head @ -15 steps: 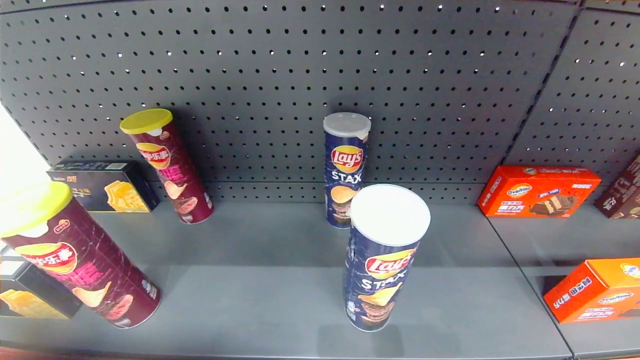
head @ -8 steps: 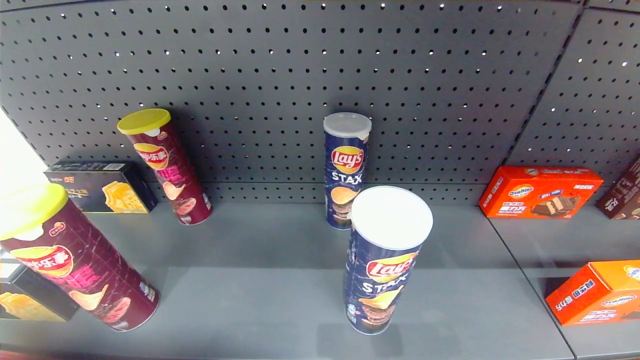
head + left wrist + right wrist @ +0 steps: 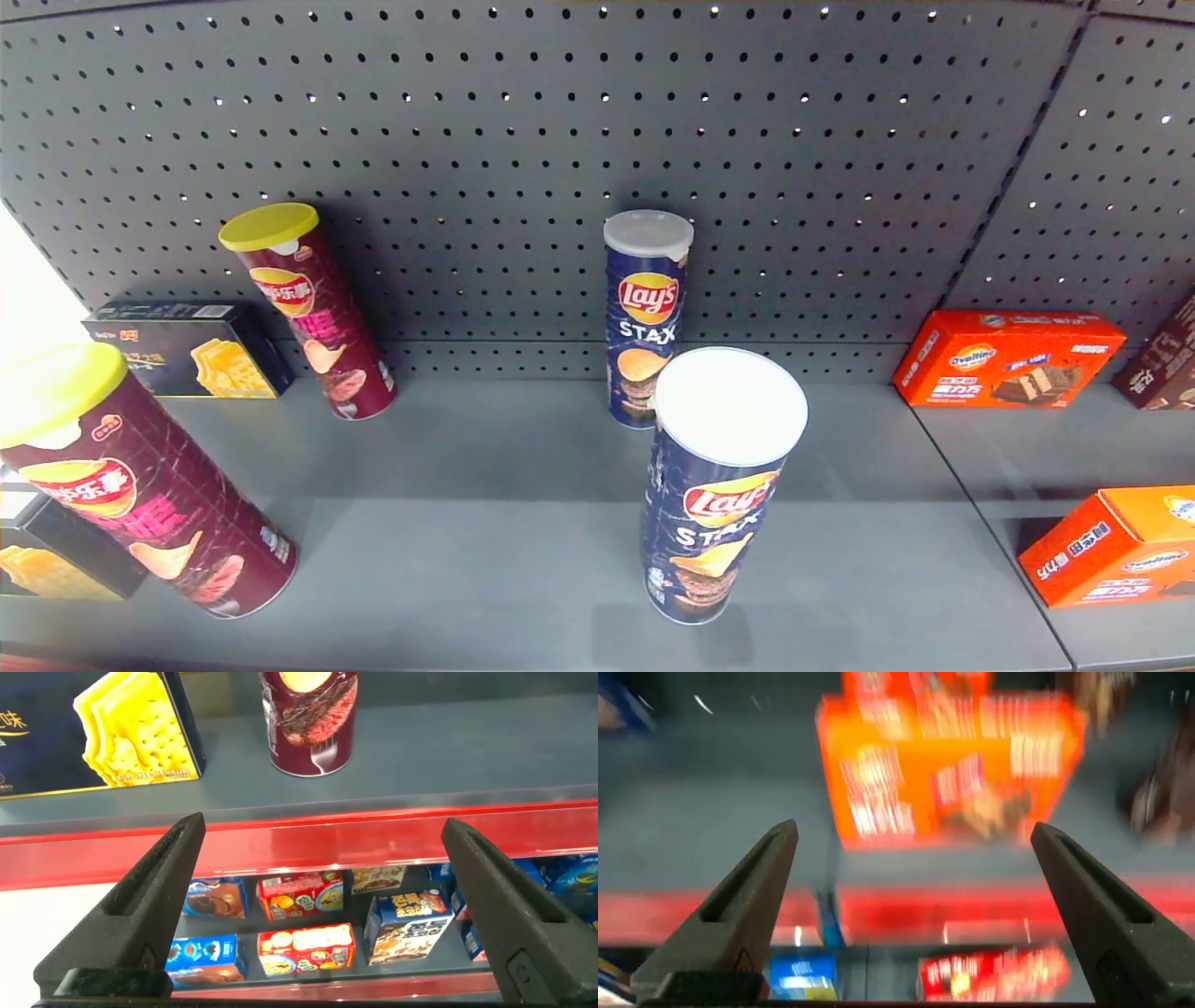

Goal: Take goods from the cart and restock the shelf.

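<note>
Fingers apart and empty, the left gripper [image 3: 322, 922] and right gripper [image 3: 915, 917] hung by the front edge of the dark grey metal shelf [image 3: 467, 560]; the next move was probably to fetch goods from the cart.

A dark grey perforated back panel [image 3: 523, 121] rose from the shelf's [image 3: 467, 560] rear edge, crossed near its right end by a slanting upright [image 3: 1013, 168], and a red strip [image 3: 318, 845] lined the front edge above small snack boxes [image 3: 294, 896] on a lower tier.

Four chip cans [image 3: 313, 317] [image 3: 149, 495] [image 3: 646, 327] [image 3: 709, 523], two orange boxes [image 3: 1008, 359] [image 3: 1102, 546], two black boxes [image 3: 187, 350] [image 3: 56, 560]
</note>
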Available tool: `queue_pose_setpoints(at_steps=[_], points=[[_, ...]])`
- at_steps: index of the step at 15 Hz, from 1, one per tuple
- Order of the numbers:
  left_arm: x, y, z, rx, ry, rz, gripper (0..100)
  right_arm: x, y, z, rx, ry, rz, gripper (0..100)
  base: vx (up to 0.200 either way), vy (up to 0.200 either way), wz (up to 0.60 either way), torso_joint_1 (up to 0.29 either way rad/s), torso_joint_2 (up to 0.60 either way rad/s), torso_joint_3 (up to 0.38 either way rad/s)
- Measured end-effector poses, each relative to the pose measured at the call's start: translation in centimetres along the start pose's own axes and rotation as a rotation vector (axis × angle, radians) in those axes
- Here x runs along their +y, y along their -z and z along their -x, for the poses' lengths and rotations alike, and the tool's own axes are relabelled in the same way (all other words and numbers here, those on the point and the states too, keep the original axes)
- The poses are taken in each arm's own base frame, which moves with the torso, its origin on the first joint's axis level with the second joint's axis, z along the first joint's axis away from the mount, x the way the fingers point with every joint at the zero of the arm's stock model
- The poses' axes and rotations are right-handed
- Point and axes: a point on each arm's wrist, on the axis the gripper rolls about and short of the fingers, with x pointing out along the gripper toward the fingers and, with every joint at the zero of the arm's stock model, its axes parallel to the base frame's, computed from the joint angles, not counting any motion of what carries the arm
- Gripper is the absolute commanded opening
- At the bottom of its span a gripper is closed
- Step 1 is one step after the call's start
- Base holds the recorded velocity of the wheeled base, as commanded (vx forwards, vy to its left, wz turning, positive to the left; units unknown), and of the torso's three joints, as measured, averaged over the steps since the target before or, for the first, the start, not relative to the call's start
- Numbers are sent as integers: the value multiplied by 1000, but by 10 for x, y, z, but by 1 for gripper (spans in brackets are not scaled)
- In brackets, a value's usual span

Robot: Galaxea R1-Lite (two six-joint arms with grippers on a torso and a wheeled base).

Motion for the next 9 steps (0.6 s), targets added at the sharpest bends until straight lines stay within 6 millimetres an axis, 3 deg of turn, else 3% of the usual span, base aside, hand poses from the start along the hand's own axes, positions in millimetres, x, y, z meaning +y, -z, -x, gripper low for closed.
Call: queue_pose_setpoints(at_steps=[2, 4, 9], points=[[0, 0, 0, 0, -1, 1, 100, 2, -46, -12, -7, -112, 34, 100, 0, 0, 0, 0, 0, 0], [0, 0, 0, 0, 0, 1, 100, 5, -72, -31, 24, -258, 78, 100, 0, 0, 0, 0, 0, 0], [0, 0, 0, 0, -1, 4, 100, 19, -102, -95, 102, -483, 160, 100, 0, 0, 0, 0, 0, 0]])
